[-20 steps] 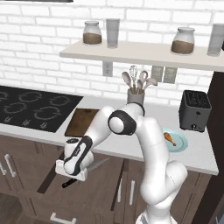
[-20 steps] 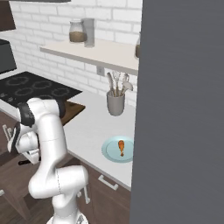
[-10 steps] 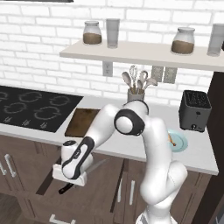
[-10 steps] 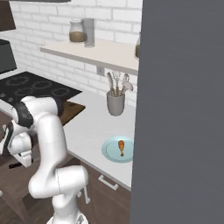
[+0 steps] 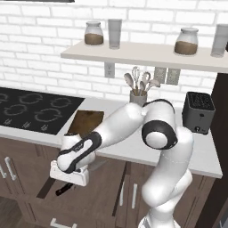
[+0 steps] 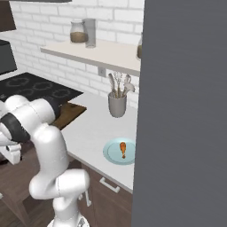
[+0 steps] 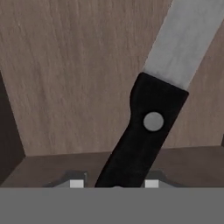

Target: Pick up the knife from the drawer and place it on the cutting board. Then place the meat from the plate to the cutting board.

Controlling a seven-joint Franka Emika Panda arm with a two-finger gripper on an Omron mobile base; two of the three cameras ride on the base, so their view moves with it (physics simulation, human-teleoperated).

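Hand view is showing my claw (image 7: 114,186) closing on the knife (image 7: 146,127): the black handle is sitting between my two finger tips (image 7: 76,183), one tip on either side of it, and the grey blade is running up and away over the pale wooden floor of the drawer (image 7: 65,87). From the left base view, my arm is reaching down below the surface (image 5: 133,149) into the open drawer, with the black handle end poking out beneath my hand. Just beyond, the cutting board (image 5: 87,122) is lying beside the cooktop (image 5: 31,111). Farther along, in the right base view, the meat (image 6: 123,149) is resting on the plate (image 6: 111,155).
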